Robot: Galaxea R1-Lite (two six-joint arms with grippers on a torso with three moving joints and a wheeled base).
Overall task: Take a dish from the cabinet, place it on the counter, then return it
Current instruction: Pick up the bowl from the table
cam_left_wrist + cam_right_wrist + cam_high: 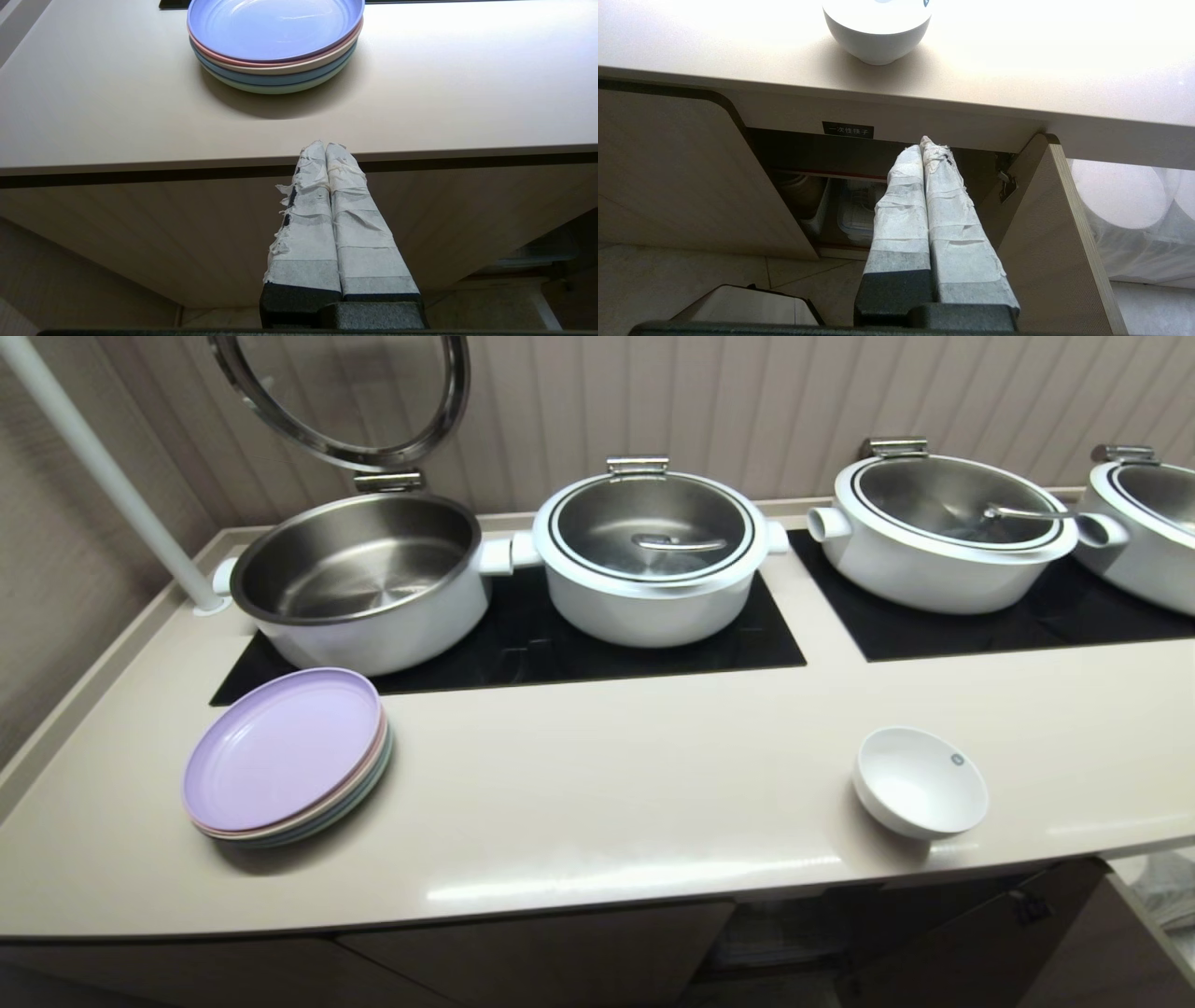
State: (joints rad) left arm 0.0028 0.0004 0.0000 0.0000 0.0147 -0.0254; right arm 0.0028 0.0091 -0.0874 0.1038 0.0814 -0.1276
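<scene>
The dish [920, 782], a small white bowl with a tiny blue-grey logo near its rim, stands upright on the beige counter [607, 784] near the front edge, right of centre. It also shows in the right wrist view, the dish [877, 32] above the counter edge. Below it the cabinet [822, 186] stands with its door [1055, 233] swung wide. My right gripper [922, 142] hangs shut and empty in front of the cabinet mouth, below the counter. My left gripper [324, 145] is shut and empty below the counter edge. Neither arm shows in the head view.
A stack of pastel plates [285, 756] with a lilac top sits at the counter's front left. Several white pots [653, 555] stand on black cooktop panels [560, 644] behind. Inside the cabinet is a clear container [854, 214], and above its opening a black label [847, 129]. White rolls [1134, 205] lie right of the door.
</scene>
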